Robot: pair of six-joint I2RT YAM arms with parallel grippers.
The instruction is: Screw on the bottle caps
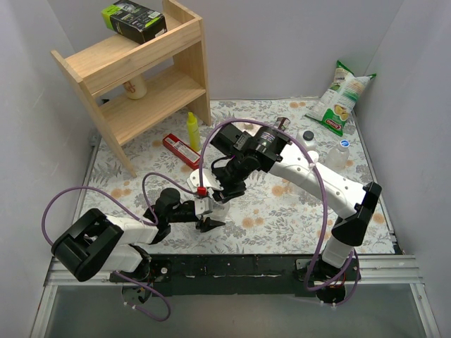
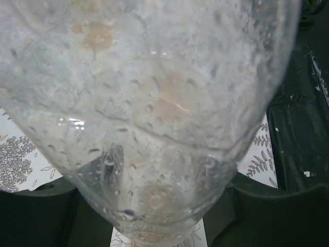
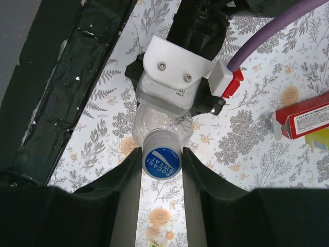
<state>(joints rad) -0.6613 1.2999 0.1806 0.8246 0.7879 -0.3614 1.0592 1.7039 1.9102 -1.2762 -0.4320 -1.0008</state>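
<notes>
A clear bottle point(image 1: 216, 205) stands upright near the table's front, held low on its body by my left gripper point(image 1: 210, 217). In the left wrist view the bottle point(image 2: 154, 103) fills the frame and my left gripper point(image 2: 159, 218) is shut on it. My right gripper point(image 1: 230, 189) reaches down from above onto the bottle's top. In the right wrist view its fingers point(image 3: 126, 180) press both sides of a white-sided cap with a blue top point(image 3: 161, 163), which sits on the bottle's neck point(image 3: 162, 126). A second clear bottle point(image 1: 336, 158) with a blue cap point(image 1: 343, 143) stands at the right.
A wooden shelf point(image 1: 141, 70) with a green box point(image 1: 134, 20) stands at the back left. A yellow squeeze bottle point(image 1: 192, 130) and a red box point(image 1: 180, 150) lie near it. A chips bag point(image 1: 342, 97) leans at the back right, with a dark cap point(image 1: 308, 135) nearby.
</notes>
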